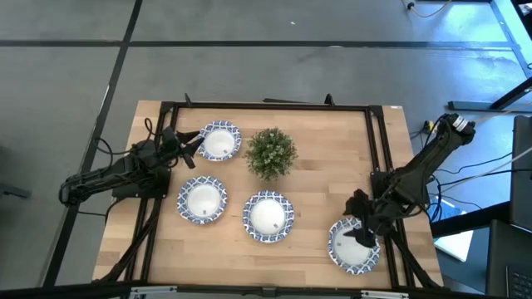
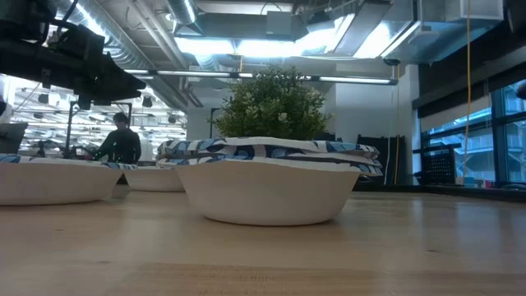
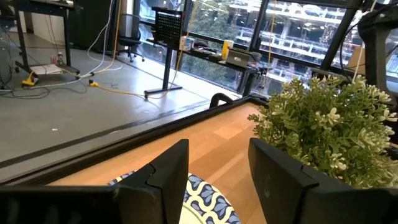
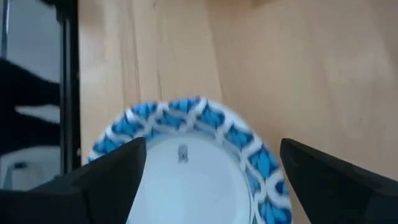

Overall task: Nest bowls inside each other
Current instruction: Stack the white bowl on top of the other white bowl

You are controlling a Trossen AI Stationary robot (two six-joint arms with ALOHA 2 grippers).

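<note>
With the right gripper [image 1: 362,235] hanging wide-fingered, empty, over the lower-right bowl [image 1: 352,247] and the left gripper [image 1: 189,143] open beside the upper-left bowl [image 1: 219,141], an off-centre descent risks tipping the bowl off the tabletop [image 1: 324,178] edge.

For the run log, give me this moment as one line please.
left gripper: open, beside far-left bowl | right gripper: open, above near-right bowl | bowls visible: in four spots, near-middle ones nested | plant: untouched
</note>
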